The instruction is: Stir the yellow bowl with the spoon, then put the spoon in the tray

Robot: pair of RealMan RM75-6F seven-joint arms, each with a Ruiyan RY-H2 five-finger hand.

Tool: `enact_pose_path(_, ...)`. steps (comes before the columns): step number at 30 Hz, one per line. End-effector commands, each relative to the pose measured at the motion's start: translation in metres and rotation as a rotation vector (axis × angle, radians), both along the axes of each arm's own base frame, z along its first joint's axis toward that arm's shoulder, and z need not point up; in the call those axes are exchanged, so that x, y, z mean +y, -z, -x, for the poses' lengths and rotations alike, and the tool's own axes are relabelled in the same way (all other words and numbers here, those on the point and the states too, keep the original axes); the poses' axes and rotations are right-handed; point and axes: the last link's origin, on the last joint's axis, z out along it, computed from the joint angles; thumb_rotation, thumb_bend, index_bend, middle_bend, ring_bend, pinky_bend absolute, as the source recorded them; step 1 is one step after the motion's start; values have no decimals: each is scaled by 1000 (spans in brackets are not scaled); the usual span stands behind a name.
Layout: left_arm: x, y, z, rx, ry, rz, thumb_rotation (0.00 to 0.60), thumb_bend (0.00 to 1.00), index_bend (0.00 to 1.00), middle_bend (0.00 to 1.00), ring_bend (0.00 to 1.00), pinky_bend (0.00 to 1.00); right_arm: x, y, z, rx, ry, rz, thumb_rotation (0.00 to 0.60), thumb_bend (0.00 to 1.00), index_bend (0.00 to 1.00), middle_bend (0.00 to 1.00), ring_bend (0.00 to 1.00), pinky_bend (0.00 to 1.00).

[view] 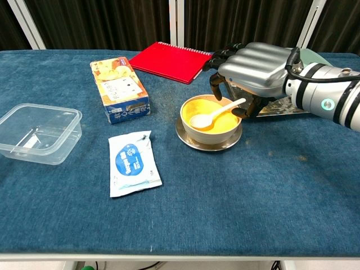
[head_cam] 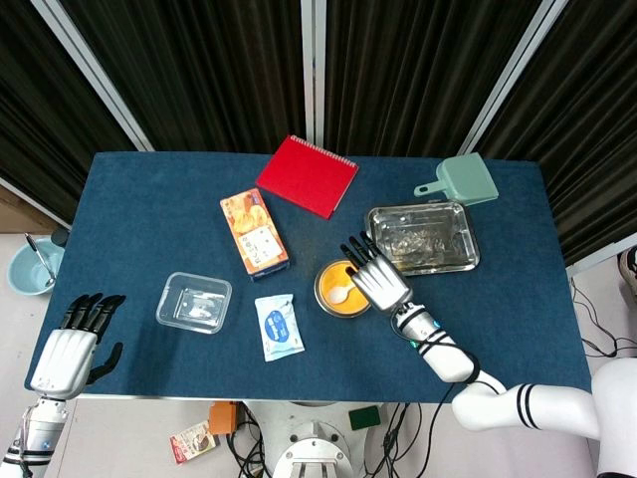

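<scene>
The yellow bowl (head_cam: 332,301) (view: 224,120) stands on a metal saucer mid-table. A white spoon (head_cam: 340,294) (view: 202,119) lies in it, its handle leaning on the right rim. My right hand (head_cam: 378,279) (view: 254,68) hovers over the bowl's right side, fingers arched down around the handle's end; no firm grip on it shows. The metal tray (head_cam: 472,239) (view: 283,108) sits just behind and right of the bowl, partly hidden by that hand in the chest view. My left hand (head_cam: 72,344) hovers over the table's front left corner, fingers apart and empty.
A red notebook (head_cam: 309,174) lies at the back, and an orange box (head_cam: 255,232) left of the bowl. A clear plastic container (head_cam: 194,302) and a blue-white packet (head_cam: 279,326) sit front left. A green scoop (head_cam: 463,181) lies behind the tray.
</scene>
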Motion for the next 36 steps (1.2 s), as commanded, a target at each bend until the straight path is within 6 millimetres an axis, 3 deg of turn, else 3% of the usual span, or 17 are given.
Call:
enact_pose_path(1, 0, 1, 0, -1, -3, 2, 600, 390, 107, 135, 74, 95, -2, 3, -1, 11, -2, -4, 600, 377, 447, 84, 0, 0)
enact_pose_path(36, -2, 0, 11, -7, -31, 3, 600, 391, 107, 135, 74, 95, -9, 21, -8, 32, -9, -16, 600, 444, 552, 160, 0, 0)
